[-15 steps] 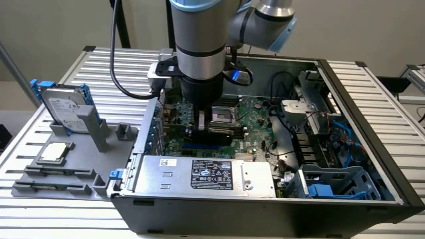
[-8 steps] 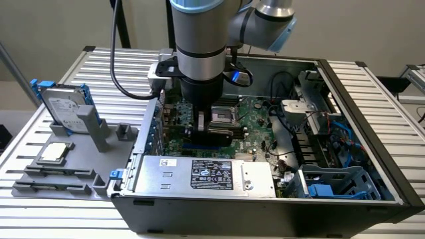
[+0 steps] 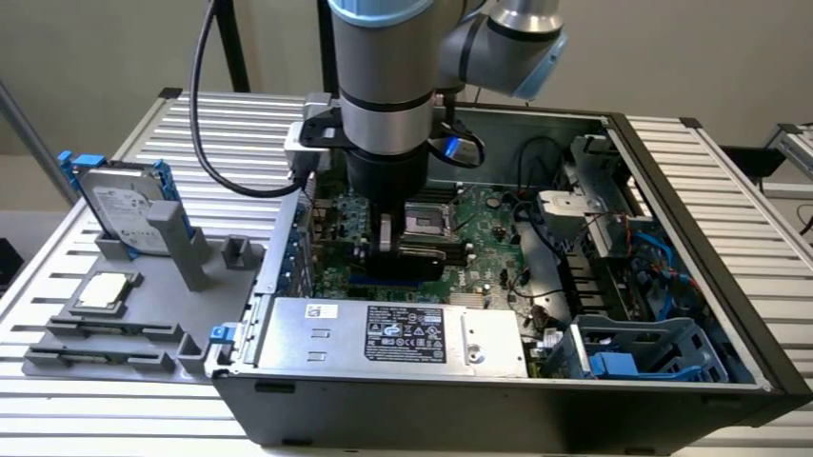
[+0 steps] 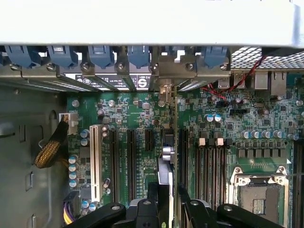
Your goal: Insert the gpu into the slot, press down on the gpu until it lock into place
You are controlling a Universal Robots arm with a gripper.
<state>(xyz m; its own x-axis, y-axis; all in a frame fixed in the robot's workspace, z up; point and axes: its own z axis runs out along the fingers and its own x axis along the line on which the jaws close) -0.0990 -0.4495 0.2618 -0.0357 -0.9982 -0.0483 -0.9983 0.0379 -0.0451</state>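
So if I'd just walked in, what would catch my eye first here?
Probably the big grey robot arm reaching straight down into the open computer case, its gripper low over the green motherboard. In the wrist view the gpu stands on edge between the gripper's fingers. On the exterior view's left, a silver hard drive with blue rails stands upright in a grey holder.

A slatted aluminium bench (image 3: 749,181) stands before a plain beige wall (image 3: 102,48) under even, diffuse light.

The hand (image 3: 409,249) holds the gpu (image 3: 426,249) low over the motherboard (image 3: 489,233).
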